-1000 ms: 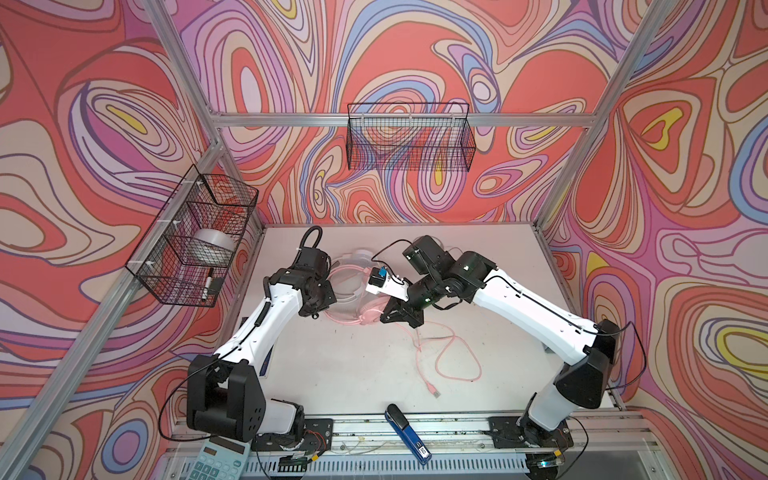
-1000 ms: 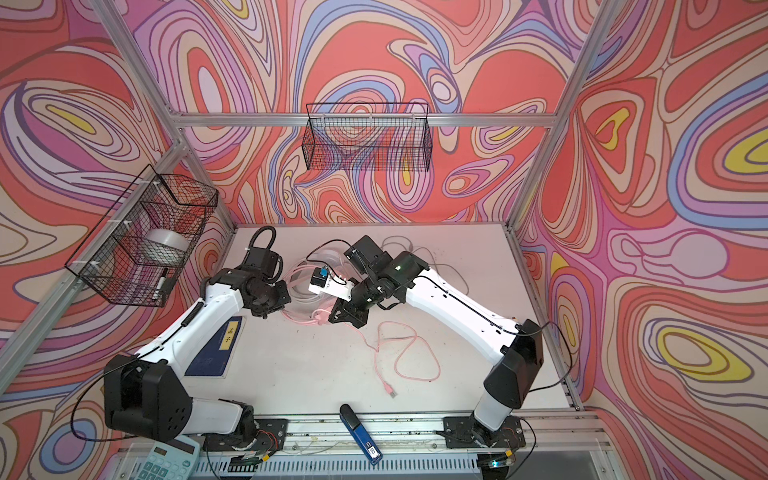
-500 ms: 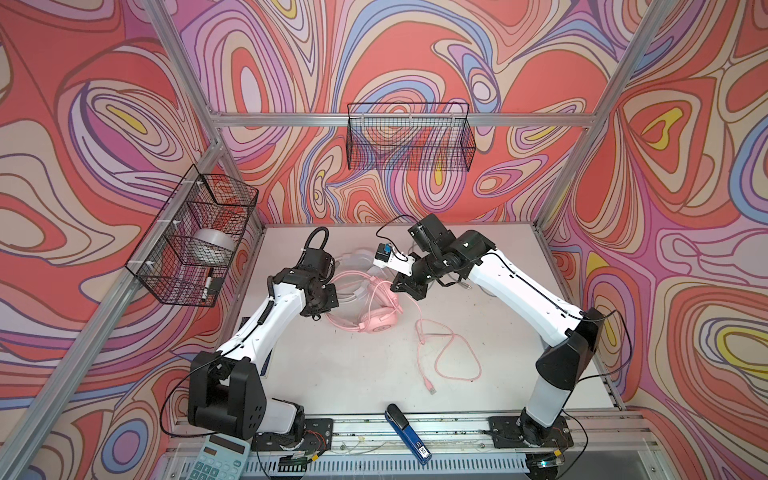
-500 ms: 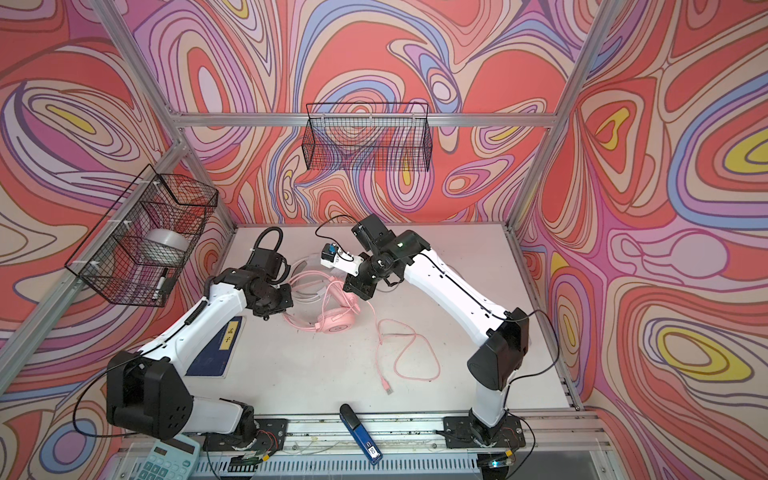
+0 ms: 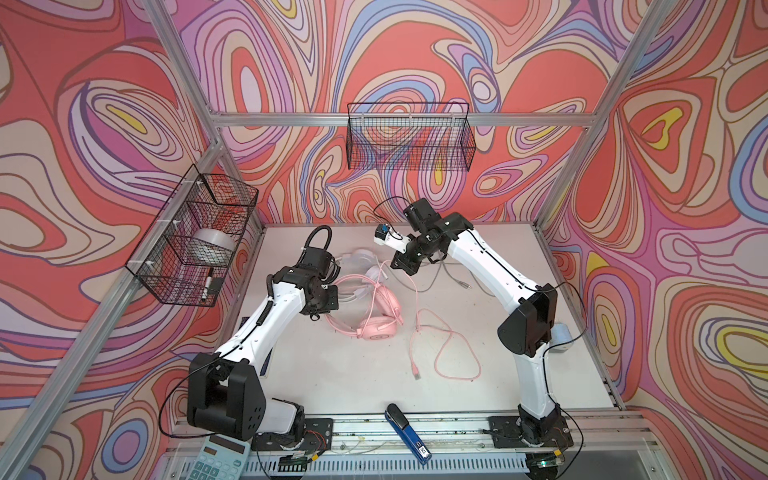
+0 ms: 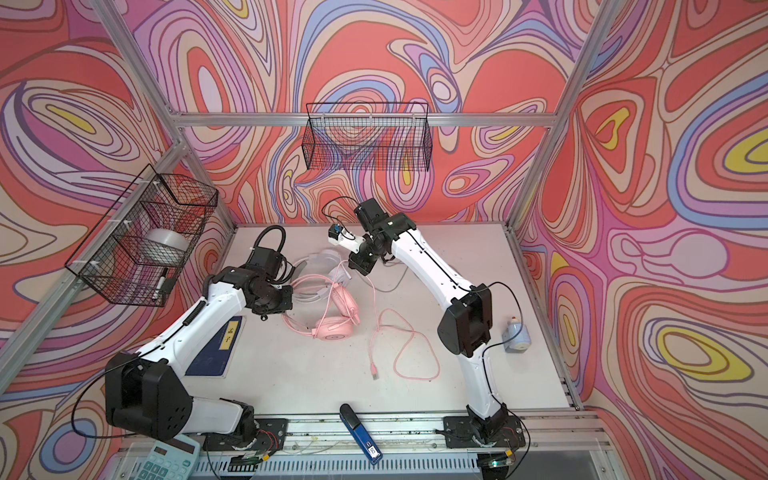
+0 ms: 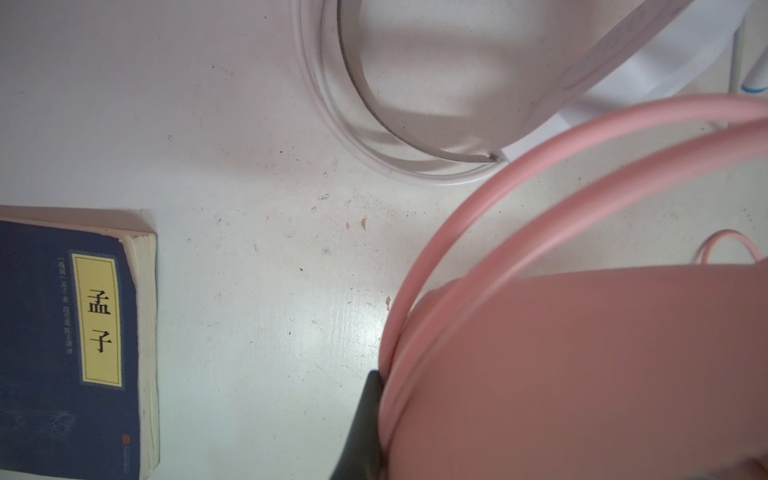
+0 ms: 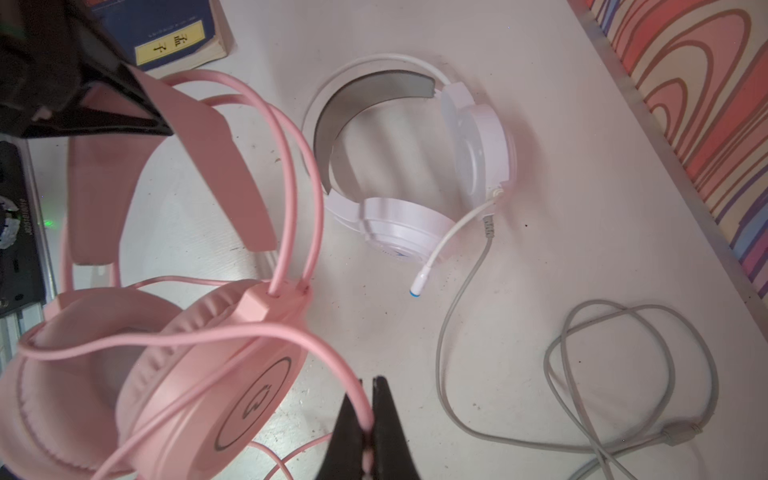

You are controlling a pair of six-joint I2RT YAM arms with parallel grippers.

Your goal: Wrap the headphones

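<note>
Our left hand [image 8: 160, 106] is clamped on the pink headphones' [image 8: 232, 390] headband. Our right hand [image 8: 368, 419] is pinched shut on their pink cable [image 8: 249, 332]. The white headphones [image 8: 415, 224] lie just beyond, farther back.

One dark finger of the left gripper [image 7: 386, 415] shows; the rest hides behind the blurred pink headset [image 7: 582, 374]. The right gripper [image 8: 368, 419] is cropped to its tips on the pink cable [image 8: 357, 386]. Lower left in both top views, the frame edge cuts the calculator [image 5: 220, 457] [image 6: 166, 461]
</note>
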